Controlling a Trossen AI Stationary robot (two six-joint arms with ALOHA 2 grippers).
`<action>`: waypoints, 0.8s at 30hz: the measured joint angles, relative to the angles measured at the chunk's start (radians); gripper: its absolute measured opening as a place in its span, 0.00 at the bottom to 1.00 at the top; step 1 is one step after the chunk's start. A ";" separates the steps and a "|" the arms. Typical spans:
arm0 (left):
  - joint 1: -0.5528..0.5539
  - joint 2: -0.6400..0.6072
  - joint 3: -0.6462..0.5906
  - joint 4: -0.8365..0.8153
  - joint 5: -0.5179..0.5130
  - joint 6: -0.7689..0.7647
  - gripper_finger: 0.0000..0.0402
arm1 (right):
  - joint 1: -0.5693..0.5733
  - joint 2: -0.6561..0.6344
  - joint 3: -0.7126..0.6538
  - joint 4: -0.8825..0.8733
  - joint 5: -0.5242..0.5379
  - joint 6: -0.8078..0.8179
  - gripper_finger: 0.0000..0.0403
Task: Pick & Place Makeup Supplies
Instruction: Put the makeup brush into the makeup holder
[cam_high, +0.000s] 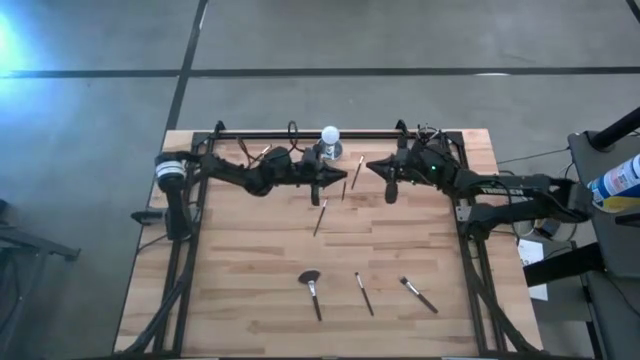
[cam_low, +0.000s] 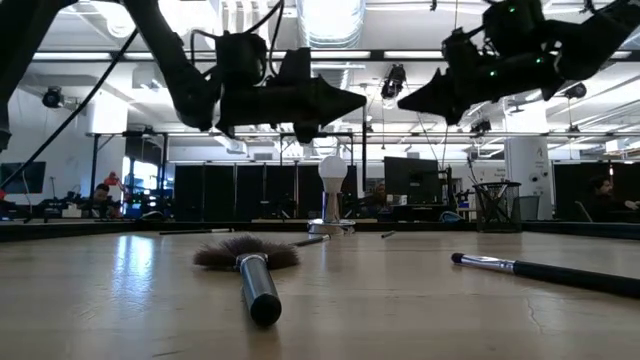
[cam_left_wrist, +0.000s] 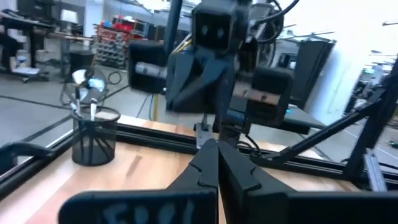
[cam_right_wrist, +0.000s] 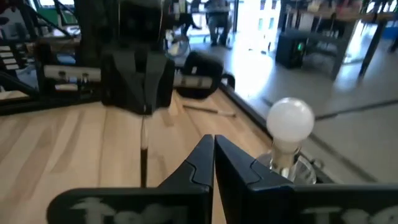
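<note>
Brushes — fan brush (cam_high: 311, 284) and two slim ones (cam_high: 364, 293) (cam_high: 418, 294) — lie at six o'clock on the surface (cam_high: 240, 270), light, stiff, roll-prone, best pinched mid-handle, while left end effector (cam_high: 342, 182) and right end effector (cam_high: 370, 167), fingers together, hover empty at twelve.

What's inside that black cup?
The black mesh cup holds a few slim sticks, one with a pale fanned head. Their lower ends are hidden behind the mesh wall, so I can't count them.
</note>
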 joint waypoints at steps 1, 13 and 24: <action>0.010 -0.004 -0.001 0.000 0.015 -0.001 0.00 | 0.000 0.017 0.003 0.000 0.000 0.013 0.02; 0.060 -0.055 -0.104 0.123 0.063 -0.035 0.00 | 0.001 0.253 0.036 0.201 -0.144 0.151 0.17; 0.065 -0.074 -0.169 0.199 0.057 -0.050 0.00 | 0.073 0.434 0.118 0.376 -0.146 0.229 0.37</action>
